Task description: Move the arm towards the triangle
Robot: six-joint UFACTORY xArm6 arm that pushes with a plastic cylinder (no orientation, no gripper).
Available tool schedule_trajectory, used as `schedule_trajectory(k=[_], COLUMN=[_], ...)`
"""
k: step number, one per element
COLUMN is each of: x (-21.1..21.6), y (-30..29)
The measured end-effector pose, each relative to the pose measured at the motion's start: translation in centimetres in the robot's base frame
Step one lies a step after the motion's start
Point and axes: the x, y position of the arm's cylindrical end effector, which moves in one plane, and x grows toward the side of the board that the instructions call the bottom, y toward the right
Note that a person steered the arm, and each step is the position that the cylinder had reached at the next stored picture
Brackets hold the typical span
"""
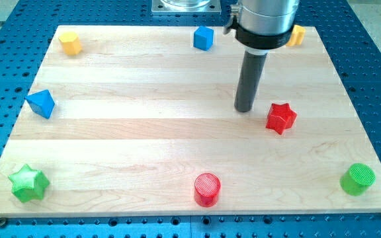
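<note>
The blue triangle block [41, 103] lies near the left edge of the wooden board [144, 139]. My tip [245, 109] rests on the board right of centre, far to the right of the triangle. The red star [281, 118] sits just right of my tip, a small gap apart.
A yellow hexagon block [70, 42] is at the top left, a blue cube [204, 38] at the top centre, a yellow block [297, 35] partly hidden behind the arm at the top right. A green star [28, 183], red cylinder [208, 189] and green cylinder [358, 179] line the bottom.
</note>
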Motion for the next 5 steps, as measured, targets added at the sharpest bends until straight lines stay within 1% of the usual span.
schedule_trajectory(k=[5], x=[0.0], y=[-15.3])
